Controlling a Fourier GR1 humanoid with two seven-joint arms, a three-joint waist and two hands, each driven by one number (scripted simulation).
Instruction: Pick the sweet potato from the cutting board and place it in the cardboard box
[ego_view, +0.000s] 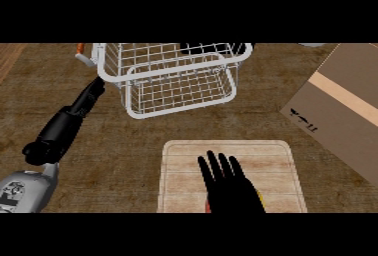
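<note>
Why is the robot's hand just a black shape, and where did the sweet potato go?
In the head view, the right hand shows flat black with no shine, so its surface detail is lost. It lies over the cutting board and hides the sweet potato; only a red and yellow sliver peeks out at its edge. The wire basket looks stretched from the steep downward angle. The cardboard box is cut off at the right.

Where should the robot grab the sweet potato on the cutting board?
Probably from straight above, fingers closing across its middle. The sweet potato lies flat on the cutting board, so only its top and sides are free. The open right hand hovers over it and hides most of its shape.
</note>
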